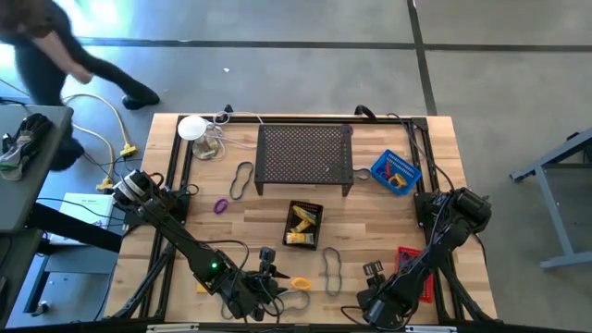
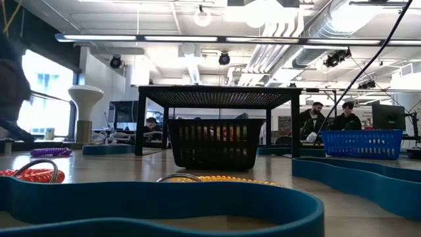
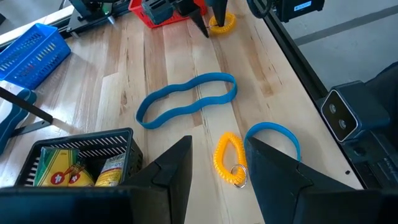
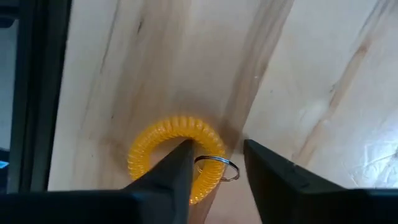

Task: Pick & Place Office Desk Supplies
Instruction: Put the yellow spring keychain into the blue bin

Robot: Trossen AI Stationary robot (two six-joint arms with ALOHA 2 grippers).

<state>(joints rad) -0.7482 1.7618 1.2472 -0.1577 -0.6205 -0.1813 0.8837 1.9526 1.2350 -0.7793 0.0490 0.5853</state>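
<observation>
Below, right hand (image 4: 214, 163) part open over flat yellow coil ring (image 4: 168, 155), unheld.

Yellow coil rings (image 3: 229, 158) (image 4: 174, 155), blue band loop (image 3: 186, 99), blue (image 1: 396, 172), red (image 1: 413, 268) and black mesh baskets (image 1: 303, 225), pale wood-grain table (image 1: 388, 222).

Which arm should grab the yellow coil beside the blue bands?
Left. The left end effector, open, frames that yellow coil just ahead. The right end effector straddles another coil by the red basket.
</observation>
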